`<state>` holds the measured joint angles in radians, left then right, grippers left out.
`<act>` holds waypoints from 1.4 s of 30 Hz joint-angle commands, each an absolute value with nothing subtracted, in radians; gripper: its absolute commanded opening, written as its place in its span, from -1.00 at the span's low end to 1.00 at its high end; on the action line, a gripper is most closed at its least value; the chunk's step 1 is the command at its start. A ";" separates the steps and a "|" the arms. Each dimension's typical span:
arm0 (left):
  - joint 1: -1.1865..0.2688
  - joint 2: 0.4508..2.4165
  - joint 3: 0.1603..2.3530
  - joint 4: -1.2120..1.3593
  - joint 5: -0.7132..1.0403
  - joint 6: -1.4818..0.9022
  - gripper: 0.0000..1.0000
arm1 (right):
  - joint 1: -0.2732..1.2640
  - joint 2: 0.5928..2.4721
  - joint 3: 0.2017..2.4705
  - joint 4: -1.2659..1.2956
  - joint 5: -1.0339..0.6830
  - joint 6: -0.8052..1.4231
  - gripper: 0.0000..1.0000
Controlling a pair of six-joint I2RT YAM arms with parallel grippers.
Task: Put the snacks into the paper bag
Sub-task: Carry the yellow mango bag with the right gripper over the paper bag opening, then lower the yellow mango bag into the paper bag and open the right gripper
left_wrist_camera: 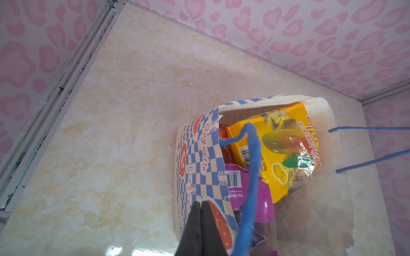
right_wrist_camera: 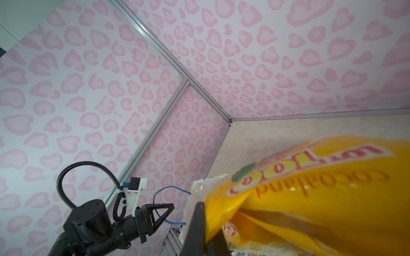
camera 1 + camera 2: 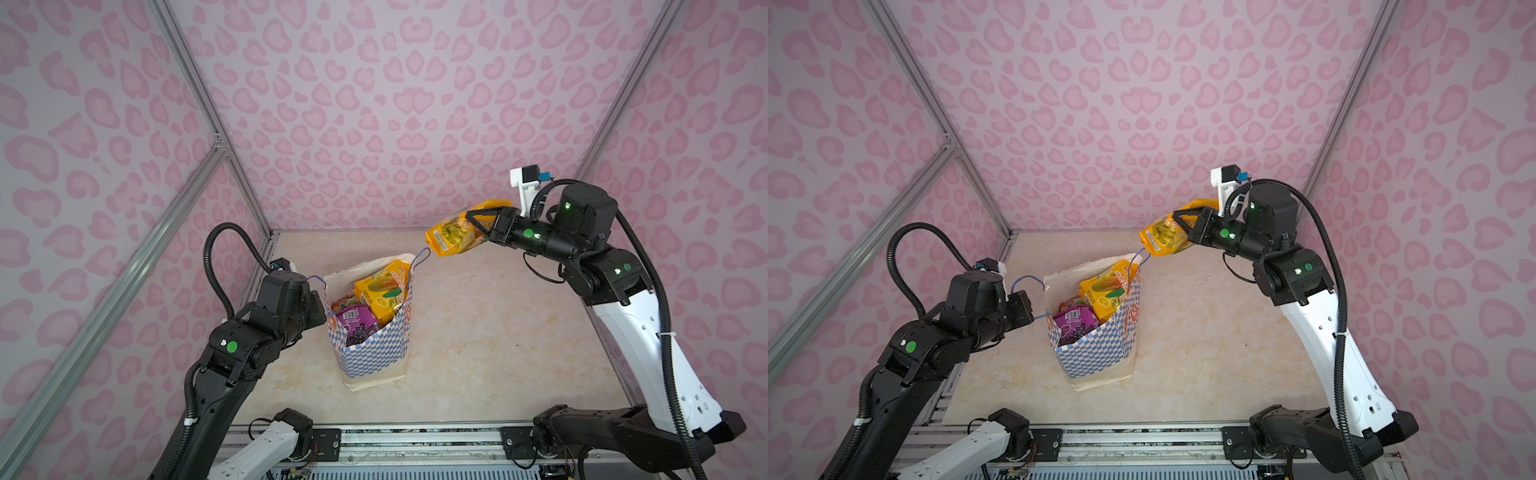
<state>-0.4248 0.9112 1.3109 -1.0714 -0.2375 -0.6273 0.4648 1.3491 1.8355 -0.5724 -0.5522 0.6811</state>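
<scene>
snacks (image 3: 380,293) crowd paper bag (image 3: 374,357) mouth, tabletop (image 3: 498,332) free

The left arm (image 3: 249,340) and right arm (image 3: 602,270) each mixed black joints (image 3: 590,208) with white links (image 3: 631,336), round green stickers (image 3: 231,345) and ribbed black conduits (image 3: 667,353) alongside. White wrist camera brackets (image 3: 521,183) carried blue plugs (image 3: 544,176). The left gripper (image 2: 172,206) had black triangular open-frame fingers (image 2: 169,208).

One paper bag (image 3: 374,357), one purple packet (image 3: 359,324), one lifted yellow packet (image 3: 449,239), two arms (image 3: 631,332)

upright paper bag (image 3: 374,353), snacks (image 3: 380,297) inside, packet (image 3: 451,239) aloft
</scene>
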 commanded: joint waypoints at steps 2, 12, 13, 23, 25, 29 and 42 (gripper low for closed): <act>-0.423 0.905 1.302 -1.052 -0.223 -0.634 -0.91 | 0.580 1.444 1.982 -0.564 -0.514 0.631 -1.00; -0.424 0.902 1.299 -1.046 -0.218 -0.632 -0.91 | 0.843 1.634 2.125 -0.621 -0.479 0.601 -1.00; -0.424 0.902 1.298 -1.045 -0.218 -0.631 -0.91 | 0.856 1.645 2.117 -0.621 -0.479 0.601 -1.00; -0.424 0.892 1.295 -1.040 -0.212 -0.632 -0.91 | 0.902 1.724 2.068 -0.698 -0.525 0.568 -1.00; -0.423 0.888 1.294 -1.041 -0.210 -0.632 -0.91 | 0.903 1.741 2.073 -0.730 -0.535 0.557 -1.00; -0.424 0.878 1.290 -1.044 -0.215 -0.632 -0.91 | 0.903 1.734 2.037 -0.768 -0.527 0.533 -1.00; -0.423 0.878 1.282 -1.036 -0.215 -0.624 -0.91 | 0.905 1.725 1.878 -0.823 -0.501 0.503 -1.00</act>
<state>-0.4248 0.8757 1.2842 -1.0599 -0.2134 -0.6277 0.9035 1.7145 1.8908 -0.8124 -0.5205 0.5266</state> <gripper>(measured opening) 0.048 0.048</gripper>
